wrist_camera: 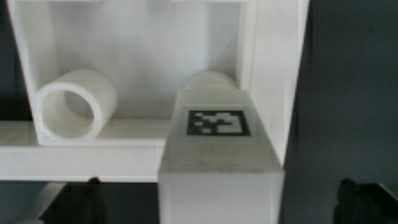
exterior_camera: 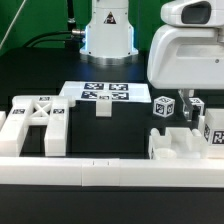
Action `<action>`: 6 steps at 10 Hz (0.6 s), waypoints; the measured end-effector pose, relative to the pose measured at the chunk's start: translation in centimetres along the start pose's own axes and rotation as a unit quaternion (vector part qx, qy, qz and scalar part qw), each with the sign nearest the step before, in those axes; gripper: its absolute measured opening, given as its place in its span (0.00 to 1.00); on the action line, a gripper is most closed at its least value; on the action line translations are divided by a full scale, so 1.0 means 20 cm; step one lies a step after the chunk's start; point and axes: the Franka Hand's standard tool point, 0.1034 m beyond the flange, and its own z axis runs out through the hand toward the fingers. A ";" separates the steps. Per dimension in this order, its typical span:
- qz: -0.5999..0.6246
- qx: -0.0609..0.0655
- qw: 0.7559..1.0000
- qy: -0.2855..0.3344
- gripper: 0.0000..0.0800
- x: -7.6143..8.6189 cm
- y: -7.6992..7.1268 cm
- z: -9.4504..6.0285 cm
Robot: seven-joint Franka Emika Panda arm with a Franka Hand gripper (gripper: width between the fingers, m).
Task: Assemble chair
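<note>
The chair parts are loose white pieces. An X-braced panel [exterior_camera: 38, 116] lies at the exterior view's left. At the exterior view's right, tagged blocky pieces [exterior_camera: 164, 108] stand around a low white part [exterior_camera: 178, 146]. My gripper [exterior_camera: 186, 104] hangs over that group. In the wrist view, a blocky leg [wrist_camera: 219, 150] with a square tag on it sits between my fingertips [wrist_camera: 84, 198]. There is a dark gap on each side of it, so my gripper [wrist_camera: 222, 202] is open and straddles the leg without touching it. A short white hollow tube [wrist_camera: 75, 104] lies beside the leg inside a white walled part [wrist_camera: 267, 50].
The marker board [exterior_camera: 105, 94] lies flat at the table's middle, with a small white piece [exterior_camera: 103, 109] at its near edge. A long low white rail [exterior_camera: 110, 185] runs along the front. The arm's base [exterior_camera: 108, 30] stands at the back.
</note>
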 end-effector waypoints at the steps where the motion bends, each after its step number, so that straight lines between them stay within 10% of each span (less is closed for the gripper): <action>1: 0.004 0.000 1.000 0.000 0.66 0.00 0.00 0.00; 2: 0.004 0.000 1.000 0.000 0.66 0.00 0.00 0.00; 4: 0.004 0.000 1.000 0.000 0.36 0.00 0.00 0.00; 6: 0.012 0.000 1.000 0.000 0.36 0.00 0.00 0.00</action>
